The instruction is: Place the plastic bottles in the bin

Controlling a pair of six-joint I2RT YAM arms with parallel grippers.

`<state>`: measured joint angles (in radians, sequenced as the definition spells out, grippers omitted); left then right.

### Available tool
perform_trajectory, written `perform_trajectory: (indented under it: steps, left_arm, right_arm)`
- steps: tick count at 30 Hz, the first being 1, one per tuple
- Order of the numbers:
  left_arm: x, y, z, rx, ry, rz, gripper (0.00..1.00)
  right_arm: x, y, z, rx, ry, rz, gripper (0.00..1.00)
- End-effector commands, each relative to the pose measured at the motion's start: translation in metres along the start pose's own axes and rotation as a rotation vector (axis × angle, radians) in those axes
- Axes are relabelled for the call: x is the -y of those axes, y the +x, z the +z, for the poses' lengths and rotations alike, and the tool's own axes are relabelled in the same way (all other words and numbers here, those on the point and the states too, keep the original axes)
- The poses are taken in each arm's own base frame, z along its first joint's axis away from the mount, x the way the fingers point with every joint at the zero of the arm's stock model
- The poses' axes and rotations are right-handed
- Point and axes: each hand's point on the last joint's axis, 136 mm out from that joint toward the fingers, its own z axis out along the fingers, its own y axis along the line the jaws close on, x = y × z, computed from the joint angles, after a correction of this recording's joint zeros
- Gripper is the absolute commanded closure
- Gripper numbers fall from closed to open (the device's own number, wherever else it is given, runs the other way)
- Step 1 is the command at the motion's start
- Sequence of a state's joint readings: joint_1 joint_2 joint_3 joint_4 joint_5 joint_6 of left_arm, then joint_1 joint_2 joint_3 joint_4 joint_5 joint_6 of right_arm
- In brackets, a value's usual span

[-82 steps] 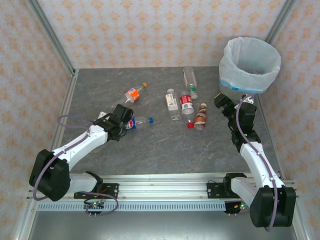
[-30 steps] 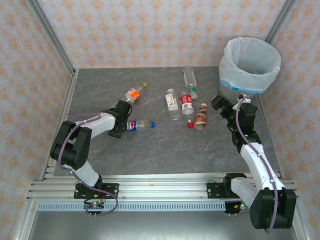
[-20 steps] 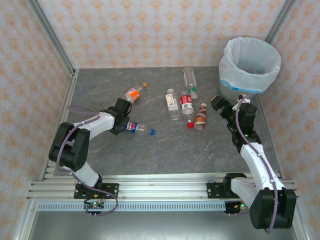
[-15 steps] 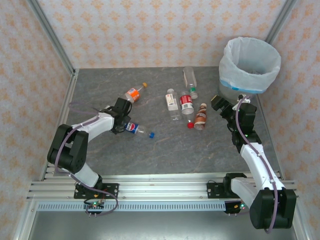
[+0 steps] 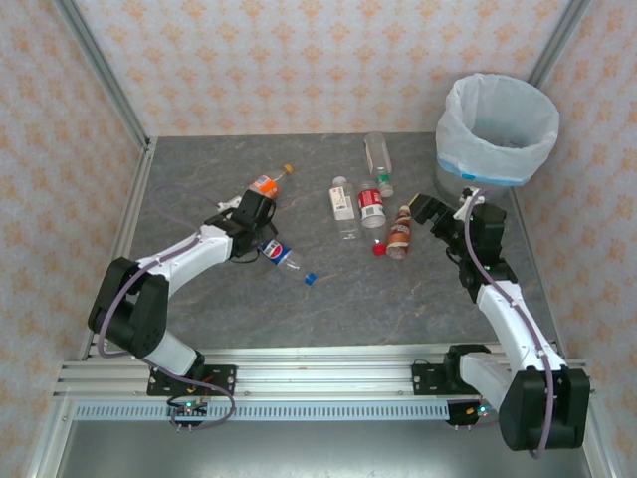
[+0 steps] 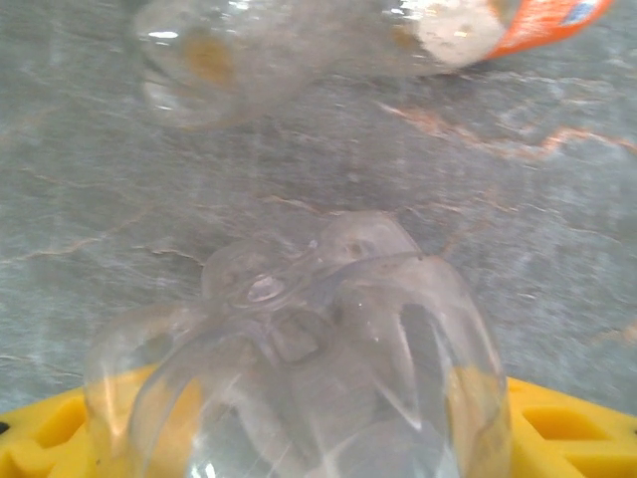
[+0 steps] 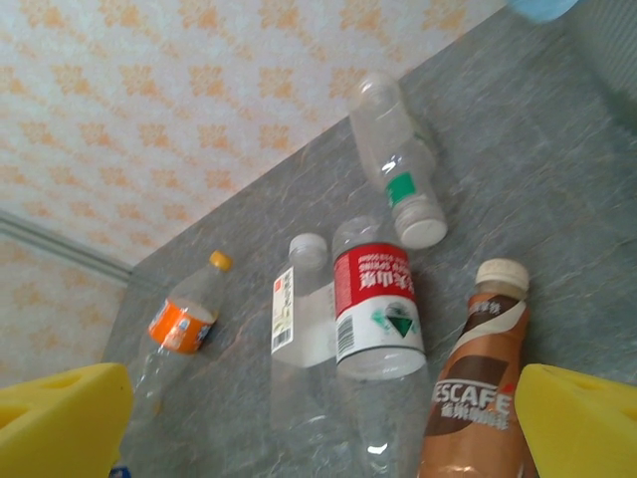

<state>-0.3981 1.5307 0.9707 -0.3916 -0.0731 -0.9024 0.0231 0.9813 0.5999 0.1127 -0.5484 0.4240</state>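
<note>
Blue-labelled bottle (image 5: 276, 252) lies clamped in left gripper (image 5: 255, 235).

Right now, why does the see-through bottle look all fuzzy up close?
Left wrist view: the clear bottle sits very near the lens, so it blurs and glints; the orange-label bottle behind is soft too. Right wrist view: the red-label bottle looks sharp.

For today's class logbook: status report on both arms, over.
Left gripper shut on blue-label bottle. Right gripper open by brown bottle. Orange-label bottle close beside left gripper.
</note>
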Motion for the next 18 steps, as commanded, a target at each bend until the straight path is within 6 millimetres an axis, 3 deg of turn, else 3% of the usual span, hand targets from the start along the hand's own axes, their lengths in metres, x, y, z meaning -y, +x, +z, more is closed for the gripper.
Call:
perform_trajectory:
  steps: [1, 12, 18]
  left_arm:
    - [0.038, -0.011, -0.019, 0.014, 0.164, 0.048, 0.57]
    - [0.110, -0.002, -0.043, -0.006, 0.467, 0.165, 0.57]
    - [0.139, 0.002, -0.057, -0.013, 0.576, 0.240, 0.57]
  right_arm:
    - [-0.013, 0.024, 0.007, -0.085, -0.046, -0.039, 0.01]
    - [-0.070, 0.106, 0.050, -0.343, -0.192, -0.035, 0.01]
    - [-0.111, 0.143, 0.054, -0.478, -0.326, -0.050, 0.01]
